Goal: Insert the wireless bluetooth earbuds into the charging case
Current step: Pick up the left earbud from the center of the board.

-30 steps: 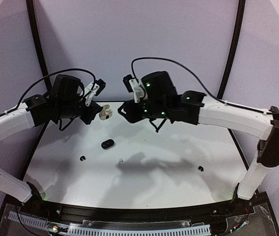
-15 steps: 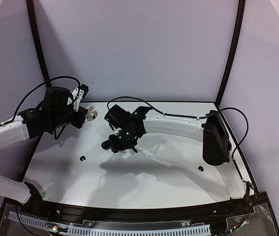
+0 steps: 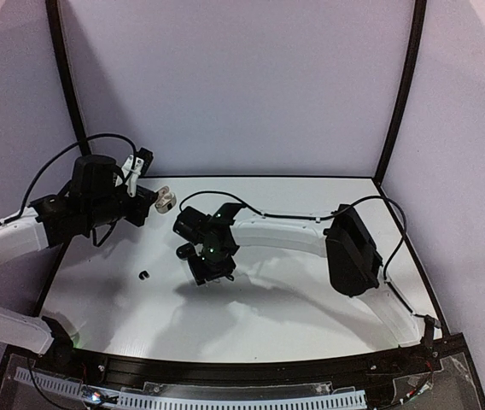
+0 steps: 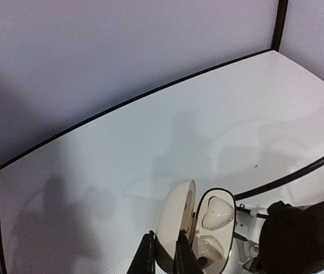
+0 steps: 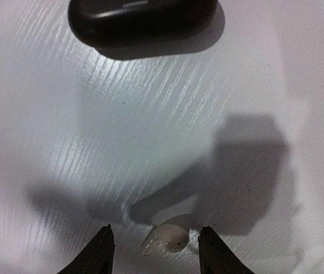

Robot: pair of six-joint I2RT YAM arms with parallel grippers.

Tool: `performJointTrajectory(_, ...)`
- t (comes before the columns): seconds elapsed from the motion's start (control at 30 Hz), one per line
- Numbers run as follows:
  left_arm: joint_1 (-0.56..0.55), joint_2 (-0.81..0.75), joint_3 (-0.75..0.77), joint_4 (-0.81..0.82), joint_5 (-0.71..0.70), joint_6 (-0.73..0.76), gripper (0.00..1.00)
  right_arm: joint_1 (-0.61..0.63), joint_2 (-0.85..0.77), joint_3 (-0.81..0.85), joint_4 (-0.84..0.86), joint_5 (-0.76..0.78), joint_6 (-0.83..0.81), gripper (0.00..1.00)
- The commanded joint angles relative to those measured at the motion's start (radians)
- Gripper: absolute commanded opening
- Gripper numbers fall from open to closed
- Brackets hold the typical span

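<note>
Right gripper (image 5: 155, 256), spread, straddling white earbud (image 5: 165, 238) for pickup — left gripper (image 4: 163, 256) pinching open white case (image 4: 210, 225), presenting sockets.

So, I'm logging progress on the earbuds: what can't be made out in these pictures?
Top view: the white earbud is hidden under the right hand; the black earbud is too small to show how it lies.
Left wrist view: the bottom edge cuts off the white case; whether its pockets are filled is unclear, white on white.
Right wrist view: the top edge cuts the black case, its inside unseen.
</note>
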Motion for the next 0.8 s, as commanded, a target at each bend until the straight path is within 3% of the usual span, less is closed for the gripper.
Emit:
performJointTrajectory(0.0, 0.005, -0.030, -0.017, 0.021, 0.034, -0.030, 0.01, 0.019, 0.039, -0.007, -0.054, 0.038, -0.032, 0.48)
performJointTrajectory(0.2, 0.005, -0.029, -0.007, 0.014, 0.051, -0.037, 0.01, 0.020, 0.036, -0.036, -0.095, 0.087, -0.040, 0.44)
performJointTrajectory(0.43, 0.006, -0.020, 0.001, 0.014, 0.060, -0.037, 0.01, 0.020, -0.066, -0.203, -0.067, 0.118, -0.048, 0.44)
performJointTrajectory(0.77, 0.005, -0.019, 0.005, 0.013, 0.063, -0.023, 0.01, 0.012, -0.153, -0.193, 0.100, 0.054, -0.243, 0.51)
